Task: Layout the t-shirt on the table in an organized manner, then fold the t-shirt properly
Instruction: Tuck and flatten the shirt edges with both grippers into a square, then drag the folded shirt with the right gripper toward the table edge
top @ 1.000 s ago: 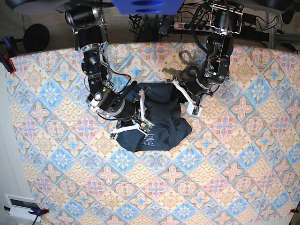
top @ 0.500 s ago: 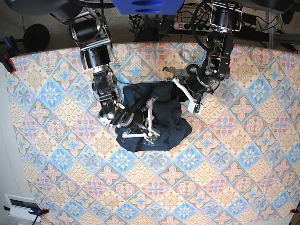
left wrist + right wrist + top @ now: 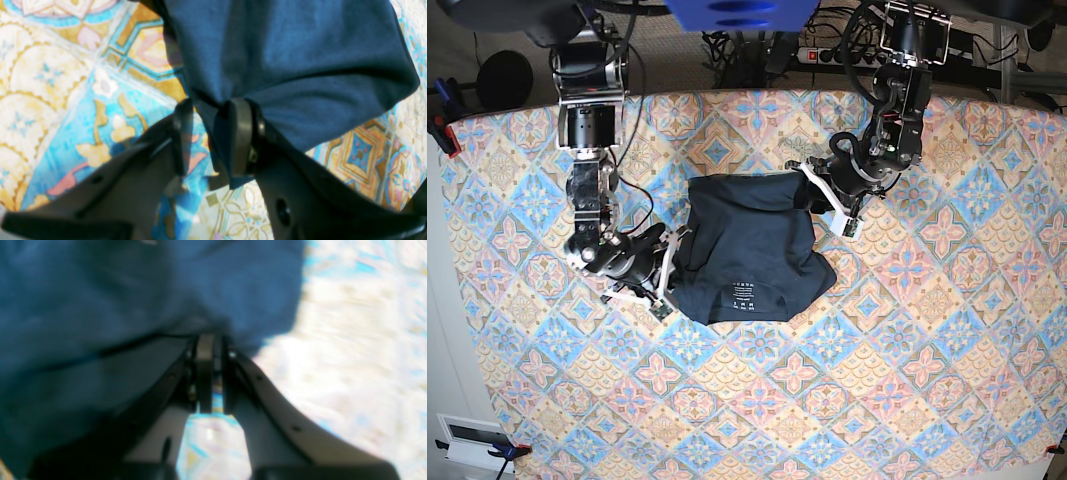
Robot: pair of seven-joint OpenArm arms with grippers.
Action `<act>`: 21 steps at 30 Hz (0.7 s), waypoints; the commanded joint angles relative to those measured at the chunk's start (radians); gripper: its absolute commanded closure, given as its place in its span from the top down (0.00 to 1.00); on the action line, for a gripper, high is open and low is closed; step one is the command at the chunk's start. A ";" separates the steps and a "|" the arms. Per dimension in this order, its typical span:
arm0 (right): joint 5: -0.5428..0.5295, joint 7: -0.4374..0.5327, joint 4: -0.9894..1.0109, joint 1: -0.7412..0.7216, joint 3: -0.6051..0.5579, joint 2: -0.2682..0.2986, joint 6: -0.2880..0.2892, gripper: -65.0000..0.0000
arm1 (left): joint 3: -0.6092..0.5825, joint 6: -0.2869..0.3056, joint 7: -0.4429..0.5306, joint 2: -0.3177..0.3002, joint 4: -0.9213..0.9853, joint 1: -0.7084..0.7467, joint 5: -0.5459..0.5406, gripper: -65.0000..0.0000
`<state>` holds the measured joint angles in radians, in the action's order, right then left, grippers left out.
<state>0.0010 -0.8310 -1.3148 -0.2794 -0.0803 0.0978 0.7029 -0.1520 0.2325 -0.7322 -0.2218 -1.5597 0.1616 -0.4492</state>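
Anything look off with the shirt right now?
Yes: the dark navy fabric t-shirt lies bunched on the tile-patterned table, label print exposed, top edge rolled over, outline lopsided. The right gripper pinches one edge; the left is part open at the opposite edge.

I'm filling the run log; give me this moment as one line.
phase: spreading | left gripper: part open at t-shirt edge | right gripper: shut on t-shirt | t-shirt: bunched on table, not yet flat
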 commanded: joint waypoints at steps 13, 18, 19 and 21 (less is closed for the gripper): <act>-0.189 -0.146 -0.475 0.145 0.046 0.050 -0.005 0.07 | 0.228 -0.011 -0.043 -0.008 -0.293 0.076 -0.273 0.26; -0.267 -0.202 -0.573 0.222 -0.003 0.046 -0.005 0.07 | 0.358 -0.011 -0.043 -0.006 -0.293 0.092 -0.388 0.26; -0.270 -0.207 -0.581 0.237 -0.029 0.046 -0.005 0.07 | 0.392 -0.012 -0.043 -0.006 -0.293 0.097 -0.412 0.26; -0.269 -0.205 -0.584 0.259 -0.072 0.029 -0.005 0.07 | 0.441 -0.014 -0.043 -0.008 -0.293 0.106 -0.449 0.26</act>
<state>-0.2516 -1.0603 -1.8793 -0.0025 -0.1520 0.1326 0.6968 0.2855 0.2108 -0.7837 -0.2211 -1.8351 0.2695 -0.8783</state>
